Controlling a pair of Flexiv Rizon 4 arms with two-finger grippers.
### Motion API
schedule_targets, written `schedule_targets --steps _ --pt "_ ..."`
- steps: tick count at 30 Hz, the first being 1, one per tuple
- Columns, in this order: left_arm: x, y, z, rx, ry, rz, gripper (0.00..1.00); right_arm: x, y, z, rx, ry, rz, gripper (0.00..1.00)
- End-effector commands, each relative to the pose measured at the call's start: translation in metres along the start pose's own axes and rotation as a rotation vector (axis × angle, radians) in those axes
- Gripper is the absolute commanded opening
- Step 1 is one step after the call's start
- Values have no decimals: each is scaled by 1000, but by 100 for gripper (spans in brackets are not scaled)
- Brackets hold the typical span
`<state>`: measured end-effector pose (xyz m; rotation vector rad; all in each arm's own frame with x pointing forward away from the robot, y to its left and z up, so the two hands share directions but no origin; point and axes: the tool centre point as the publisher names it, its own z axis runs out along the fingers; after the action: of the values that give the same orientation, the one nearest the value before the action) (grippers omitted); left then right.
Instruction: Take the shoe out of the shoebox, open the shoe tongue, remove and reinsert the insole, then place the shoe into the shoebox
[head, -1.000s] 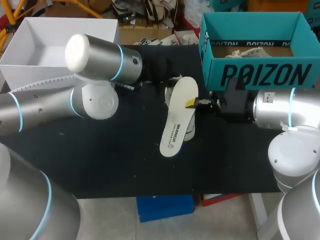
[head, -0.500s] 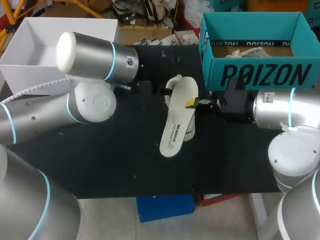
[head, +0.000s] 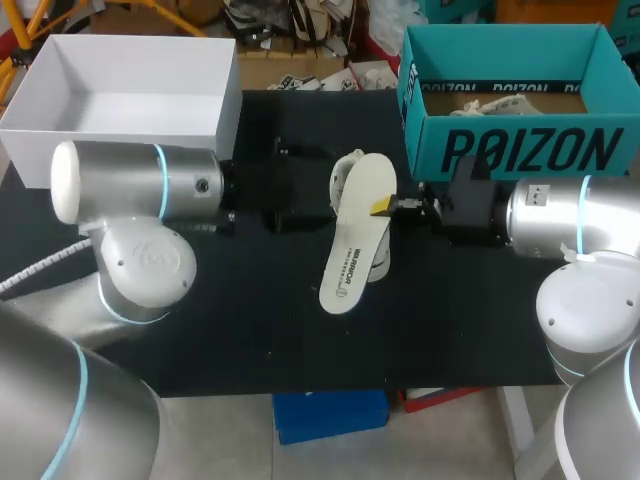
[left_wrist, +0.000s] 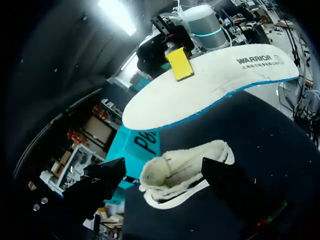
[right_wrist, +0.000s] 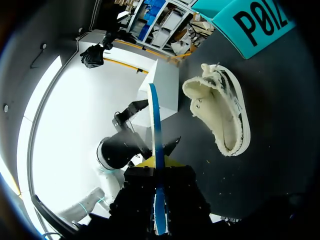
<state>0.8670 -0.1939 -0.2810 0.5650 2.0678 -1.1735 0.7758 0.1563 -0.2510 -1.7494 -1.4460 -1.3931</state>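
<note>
- Insole (head: 358, 235), white with a blue edge, is clamped at one side by the right gripper (head: 385, 207) and held in the air over the shoe.
- Shoe (left_wrist: 182, 172), fleece-lined, lies on the black table (head: 230, 310) just ahead of the left gripper (left_wrist: 165, 197), whose fingers are spread wide on either side of its opening, grasping nothing.
- Teal shoebox (head: 520, 150) stands beside the right gripper.
- Reinsertion should go best if the left gripper first steadies the shoe, then the insole enters toe first, tilted.

Right gripper (right_wrist: 158, 167) clamps the blue-edged insole (right_wrist: 156, 145), seen edge-on and upright. Fleece-lined shoe (right_wrist: 220, 117) lies on the black table (right_wrist: 280, 100) beside it. Teal shoebox (right_wrist: 255, 22) beyond.
</note>
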Motion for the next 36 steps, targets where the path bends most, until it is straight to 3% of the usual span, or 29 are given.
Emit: schedule_targets --steps 1,2,4,20,22,29,36 --pt "8 3 -25 405 -25 43 100 0 -1 1 -2 0 0 0" --pt "7 3 -27 415 11 25 100 0 -1 1 -2 0 0 0" --pt "4 4 -27 339 71 -21 100 0 -1 1 -2 0 0 0" --pt "4 4 -27 339 71 -21 100 0 -1 1 -2 0 0 0" --pt "9 1 -27 301 35 127 100 0 -1 1 -2 0 0 0" --pt "21 2 -31 323 -112 307 100 0 -1 1 -2 0 0 0" --pt "12 -4 -35 425 -188 410 100 0 -1 1 -2 0 0 0"
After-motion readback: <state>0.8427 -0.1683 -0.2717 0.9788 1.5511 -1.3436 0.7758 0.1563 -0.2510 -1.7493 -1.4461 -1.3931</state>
